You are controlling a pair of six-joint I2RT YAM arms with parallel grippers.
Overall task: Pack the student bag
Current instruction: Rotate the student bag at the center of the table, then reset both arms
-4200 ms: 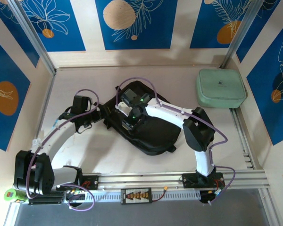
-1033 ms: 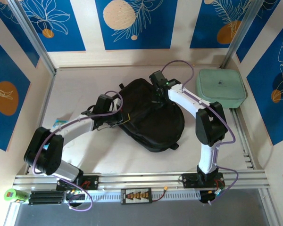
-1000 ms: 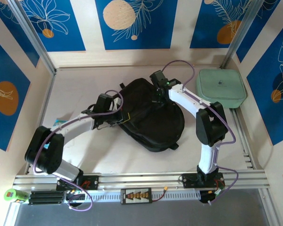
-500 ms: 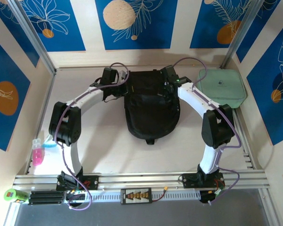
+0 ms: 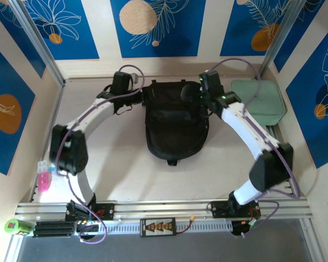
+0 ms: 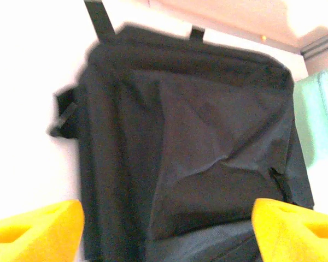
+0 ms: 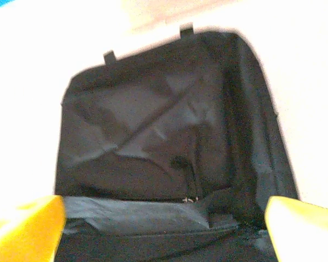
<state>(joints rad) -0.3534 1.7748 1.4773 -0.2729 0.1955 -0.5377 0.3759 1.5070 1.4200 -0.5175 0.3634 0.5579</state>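
The student bag, a large black fabric backpack, lies flat in the middle of the table with its small loop toward the near edge. My left gripper hovers at its far left corner and my right gripper at its far right corner. In the left wrist view the yellow fingers stand wide apart over the bag, and the left gripper holds nothing. In the right wrist view the right gripper is also open above the bag's dark fabric.
A pale mint-green zip case sits at the far right, partly under the right arm, and its edge shows in the left wrist view. A pink and light-blue item lies near the left wall. A green object sits on the front rail.
Both grippers, shut on the bag's far corners a moment ago, have opened and let go. The bag, earlier skewed, now lies straight. The right arm's elbow has swung right.
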